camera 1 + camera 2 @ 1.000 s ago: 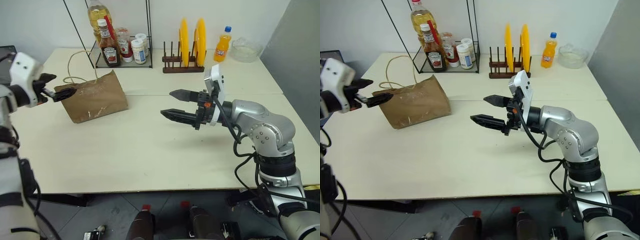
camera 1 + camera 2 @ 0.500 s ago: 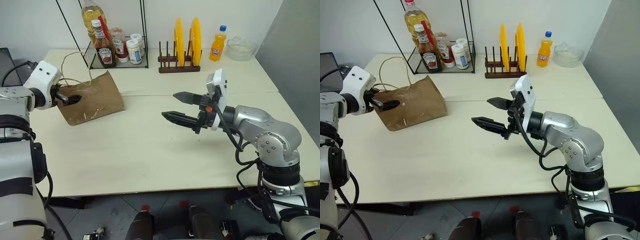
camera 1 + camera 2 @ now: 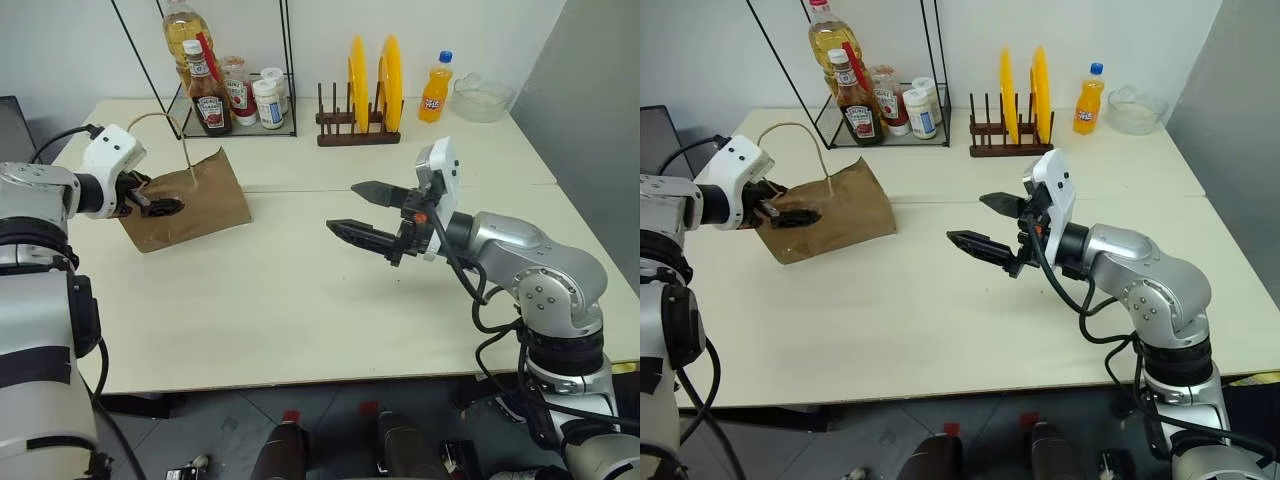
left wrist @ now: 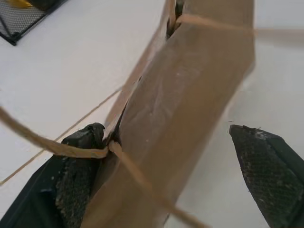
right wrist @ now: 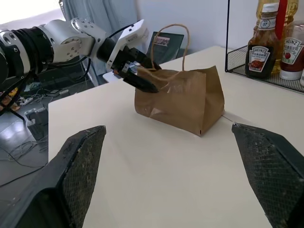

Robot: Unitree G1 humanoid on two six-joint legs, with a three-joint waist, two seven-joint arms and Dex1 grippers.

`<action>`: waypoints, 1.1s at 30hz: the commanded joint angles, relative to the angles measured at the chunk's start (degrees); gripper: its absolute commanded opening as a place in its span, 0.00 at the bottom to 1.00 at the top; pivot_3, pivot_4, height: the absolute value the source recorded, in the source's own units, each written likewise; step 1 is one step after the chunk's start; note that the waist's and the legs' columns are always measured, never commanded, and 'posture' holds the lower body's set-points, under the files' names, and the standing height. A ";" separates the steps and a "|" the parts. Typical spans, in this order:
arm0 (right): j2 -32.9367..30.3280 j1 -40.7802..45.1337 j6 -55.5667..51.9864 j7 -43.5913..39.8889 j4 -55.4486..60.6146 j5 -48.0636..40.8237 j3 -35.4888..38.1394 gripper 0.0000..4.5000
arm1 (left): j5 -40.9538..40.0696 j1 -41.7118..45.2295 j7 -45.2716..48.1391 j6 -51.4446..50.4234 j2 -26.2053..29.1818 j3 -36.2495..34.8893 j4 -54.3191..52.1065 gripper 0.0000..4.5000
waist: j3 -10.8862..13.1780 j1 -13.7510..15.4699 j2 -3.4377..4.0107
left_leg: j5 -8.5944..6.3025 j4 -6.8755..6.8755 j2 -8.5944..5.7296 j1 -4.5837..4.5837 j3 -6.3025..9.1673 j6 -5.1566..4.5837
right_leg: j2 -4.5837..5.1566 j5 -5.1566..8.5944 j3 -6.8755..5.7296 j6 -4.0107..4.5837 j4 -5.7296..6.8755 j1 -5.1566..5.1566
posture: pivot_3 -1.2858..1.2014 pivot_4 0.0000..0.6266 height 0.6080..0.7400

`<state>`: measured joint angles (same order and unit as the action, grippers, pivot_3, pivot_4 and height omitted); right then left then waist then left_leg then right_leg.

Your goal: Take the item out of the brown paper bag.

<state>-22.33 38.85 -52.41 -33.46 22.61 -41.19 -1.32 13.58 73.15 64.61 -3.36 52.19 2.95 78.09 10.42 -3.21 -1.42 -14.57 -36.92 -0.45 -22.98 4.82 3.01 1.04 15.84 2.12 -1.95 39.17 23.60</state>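
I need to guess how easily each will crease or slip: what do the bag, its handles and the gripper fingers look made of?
The brown paper bag looks like matte kraft paper: creased and wrinkled, with folded side panels. Its handles look like thin twisted beige cord, probably paper twine. The left gripper has black fingers with a fine cross-hatched grain, likely rubber or textured plastic.

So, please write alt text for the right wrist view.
The left gripper, open, straddles the top edge of a brown paper bag on a pale table. Two ketchup bottles stand in a wire rack behind.
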 commanded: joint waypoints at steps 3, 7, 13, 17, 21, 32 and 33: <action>0.43 0.88 2.64 -0.36 -0.19 0.76 -0.02 0.99 | 2.33 -0.35 -0.44 1.15 0.58 1.42 -0.49 1.00 | 0.00 -0.01 0.00 | 0.00 -0.01 0.00 0.00 0.00 0.00 | 0.00 0.00 0.01 0.00 0.01 0.00 | 0.52 0.24 1.00; 0.58 1.17 3.13 -0.57 -0.88 1.10 0.04 0.99 | 3.09 -1.67 -3.52 2.91 -0.73 1.89 -0.47 1.00 | 0.00 -0.02 0.00 | 0.00 -0.01 0.03 0.01 0.01 0.00 | 0.01 0.00 0.01 0.00 0.04 0.00 | 0.52 0.24 1.00; 0.40 0.97 3.03 -0.39 -0.52 1.40 0.05 1.00 | 3.88 -2.33 -6.46 4.29 -3.06 1.89 -0.36 0.81 | 0.00 0.07 -0.01 | 0.00 -0.04 0.02 0.01 0.02 0.00 | 0.06 0.00 0.02 0.00 0.10 0.00 | 0.52 0.24 1.00; 0.01 0.91 3.18 -0.26 -0.71 1.76 0.30 1.00 | 4.01 -1.86 -8.48 4.89 -3.44 1.57 -0.36 0.54 | 0.00 0.07 -0.01 | 0.00 -0.06 0.01 0.03 0.01 0.00 | 0.09 0.00 0.03 0.00 0.17 0.00 | 0.52 0.24 1.00; 0.07 0.80 3.44 -0.11 -0.82 2.04 0.23 1.00 | 3.83 -0.96 -9.62 5.33 -3.18 1.25 -0.41 0.26 | 0.00 0.08 -0.01 | 0.00 -0.06 0.00 0.03 0.01 0.00 | 0.09 0.00 0.03 0.00 0.21 0.00 | 0.52 0.24 1.00; -0.54 1.12 5.38 -1.78 -2.81 3.45 -0.40 1.00 | 0.10 5.79 -0.88 6.24 -3.27 -1.35 -1.64 0.00 | 0.00 0.46 -0.02 | 0.01 -0.11 -0.02 0.00 0.04 -0.01 | 0.08 0.00 -0.03 0.00 0.26 0.01 | 0.52 0.24 1.00; -0.73 1.25 5.53 -2.15 -3.10 3.58 -0.45 1.00 | -0.41 6.43 1.78 6.12 -3.68 -1.49 -1.87 0.00 | 0.00 0.47 -0.02 | 0.01 -0.10 -0.04 0.00 0.04 -0.01 | 0.07 0.00 -0.04 0.00 0.25 0.01 | 0.52 0.24 1.00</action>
<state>-22.50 38.87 -48.32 -34.68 19.09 -37.66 -2.06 15.58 76.70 62.42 1.72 48.82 2.96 78.31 10.43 -2.74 -1.44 -14.56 -37.02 -0.50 -22.99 4.86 3.01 1.11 15.85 2.08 -1.95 39.41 23.61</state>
